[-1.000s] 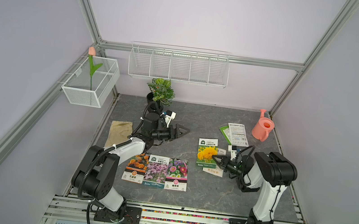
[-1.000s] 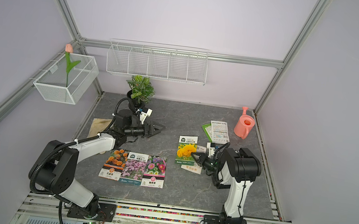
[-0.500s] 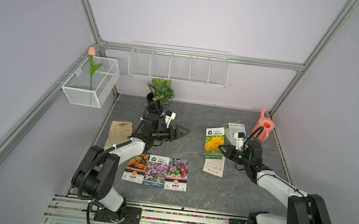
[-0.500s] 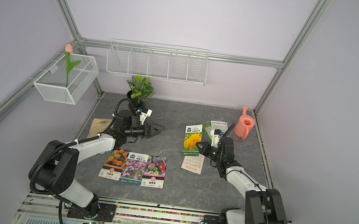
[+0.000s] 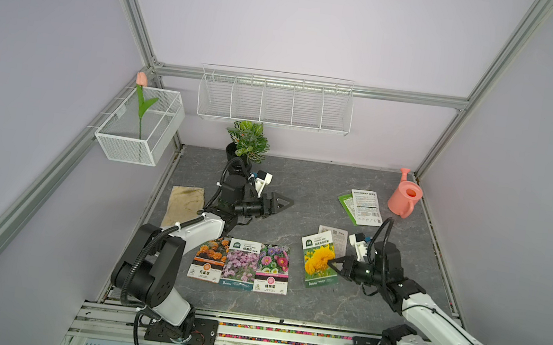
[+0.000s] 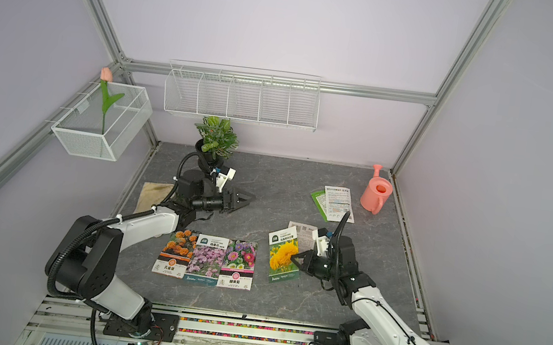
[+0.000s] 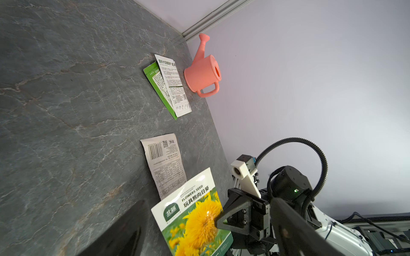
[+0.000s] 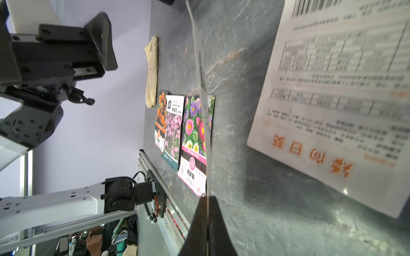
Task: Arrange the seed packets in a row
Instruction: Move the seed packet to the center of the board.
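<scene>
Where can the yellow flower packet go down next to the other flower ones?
Bare tabletop lies past the mixed-flower packet, at the row's end nearer the right tool holding the yellow packet. The middle, between the left tool and the white-backed packet, is bare too. It's crowded beside the watering can, where two packets overlap.

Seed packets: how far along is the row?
Done: orange packet, pink packet and mixed-flower packet lie side by side in front. In hand: right gripper is shut on the yellow-flower packet, beside the row's right end. Left: a white-backed packet behind it, plus two overlapping packets by the watering can. Left gripper is open, holding nothing.
</scene>
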Tool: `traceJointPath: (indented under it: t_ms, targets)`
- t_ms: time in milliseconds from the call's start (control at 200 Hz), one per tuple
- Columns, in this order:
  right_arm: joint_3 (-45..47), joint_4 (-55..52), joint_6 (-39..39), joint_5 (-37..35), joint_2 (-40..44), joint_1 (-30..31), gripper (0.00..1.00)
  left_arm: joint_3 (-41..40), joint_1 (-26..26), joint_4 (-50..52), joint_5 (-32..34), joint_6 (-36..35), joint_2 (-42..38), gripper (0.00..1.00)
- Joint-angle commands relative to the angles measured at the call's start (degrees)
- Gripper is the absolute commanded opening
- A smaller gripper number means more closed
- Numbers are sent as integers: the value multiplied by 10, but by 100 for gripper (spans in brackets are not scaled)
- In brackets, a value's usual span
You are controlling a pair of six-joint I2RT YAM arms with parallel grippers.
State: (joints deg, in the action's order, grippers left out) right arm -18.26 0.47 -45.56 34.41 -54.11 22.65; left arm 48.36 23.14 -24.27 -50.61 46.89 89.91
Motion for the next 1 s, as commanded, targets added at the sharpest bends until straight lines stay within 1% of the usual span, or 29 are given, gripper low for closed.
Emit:
traceJointPath:
  t_ms: [0, 50, 125, 195, 305, 445, 590, 705, 775, 840, 920, 995]
  targets:
    - [55, -12, -74, -3, 15, 37, 7, -3, 6, -21, -7, 10, 11, 88]
    - [71, -4, -96, -19, 23, 59, 7, -2, 7, -18, -6, 11, 11, 88]
    - [73, -29, -102, -65, 39, 99, 7, -1, 7, -17, -5, 9, 9, 88]
    - [77, -35, -113, -99, 49, 120, 7, 1, 8, -16, -3, 9, 10, 88]
    - [98, -6, -149, -125, 38, 128, 7, 4, 10, -17, -3, 14, 12, 88]
    - [117, 18, -174, -160, -4, 127, 7, 5, 12, -12, -2, 13, 10, 88]
    - [119, 98, -198, -138, -74, 133, 7, 6, 13, -4, -1, 9, 7, 88]
    - [112, 101, -186, -151, -98, 137, 7, 6, 13, -5, 0, 9, 8, 88]
    - [98, 88, -169, -164, -104, 131, 7, 6, 12, -4, 0, 9, 9, 88]
    - [85, 79, -149, -165, -116, 112, 7, 6, 13, -3, 0, 8, 10, 88]
    - [79, 87, -127, -152, -133, 71, 7, 6, 13, -2, -1, 7, 10, 88]
    - [70, 84, -94, -136, -152, 21, 7, 7, 13, -2, -1, 7, 10, 88]
